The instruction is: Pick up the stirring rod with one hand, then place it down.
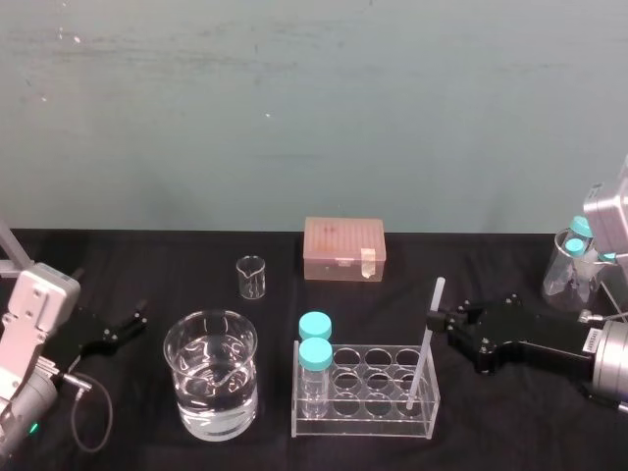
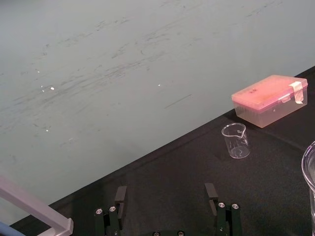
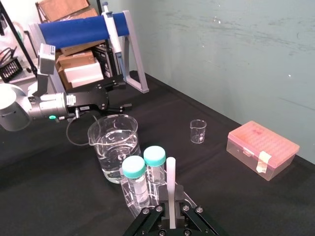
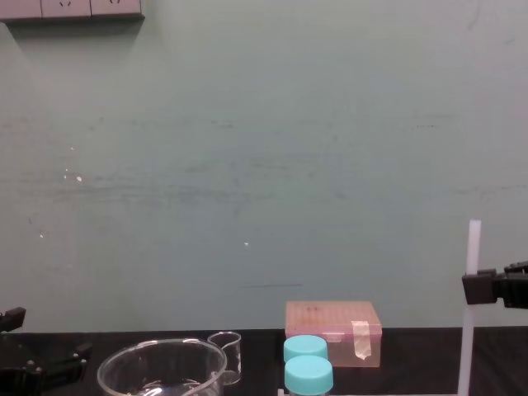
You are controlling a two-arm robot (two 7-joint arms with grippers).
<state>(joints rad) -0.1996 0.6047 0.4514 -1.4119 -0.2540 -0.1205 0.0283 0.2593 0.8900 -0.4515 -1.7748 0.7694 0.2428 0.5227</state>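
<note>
The stirring rod (image 1: 425, 343) is a thin white stick standing nearly upright, its lower end inside the front right cell of the clear rack (image 1: 365, 424). My right gripper (image 1: 433, 322) reaches in from the right and is shut on the rod a little below its top. In the right wrist view the rod (image 3: 171, 184) rises straight up from between the gripper's (image 3: 171, 217) closed jaws. The chest view shows the rod (image 4: 470, 346) at the far right with the right gripper (image 4: 477, 288) clamped on it. My left gripper (image 1: 126, 327) rests open at the table's left, its fingers (image 2: 120, 195) spread with nothing between them.
Two blue-capped bottles (image 1: 315, 339) stand in the rack's left cells. A large beaker of water (image 1: 211, 378) sits left of the rack, a small clear beaker (image 1: 252, 277) behind it, and a pink lidded box (image 1: 343, 249) at the back. More blue-capped jars (image 1: 572, 263) stand at the far right.
</note>
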